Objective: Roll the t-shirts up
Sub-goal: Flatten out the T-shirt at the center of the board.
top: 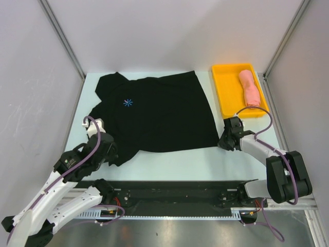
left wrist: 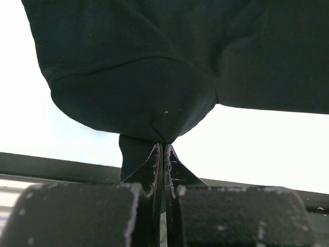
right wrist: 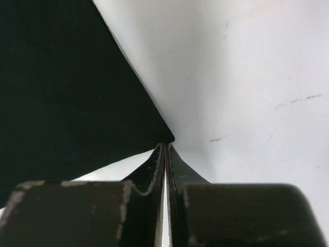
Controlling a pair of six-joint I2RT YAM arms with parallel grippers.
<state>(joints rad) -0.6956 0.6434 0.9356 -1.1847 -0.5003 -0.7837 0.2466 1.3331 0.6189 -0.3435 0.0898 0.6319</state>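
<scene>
Black cloth fills the view ahead of your left gripper (left wrist: 163,145). Its jaws are pressed together on a bunched fold of the black shirt (top: 154,110), and the fold swells into a pouch just beyond the tips. Your right gripper (right wrist: 165,146) has its jaws together too, pinching the very tip of the shirt's corner. The rest of the shirt spreads to the left of these jaws, flat on the table (top: 180,162). The pink roll (top: 250,88) lies in the yellow tray (top: 229,87), beyond the right jaws and apart from them.
</scene>
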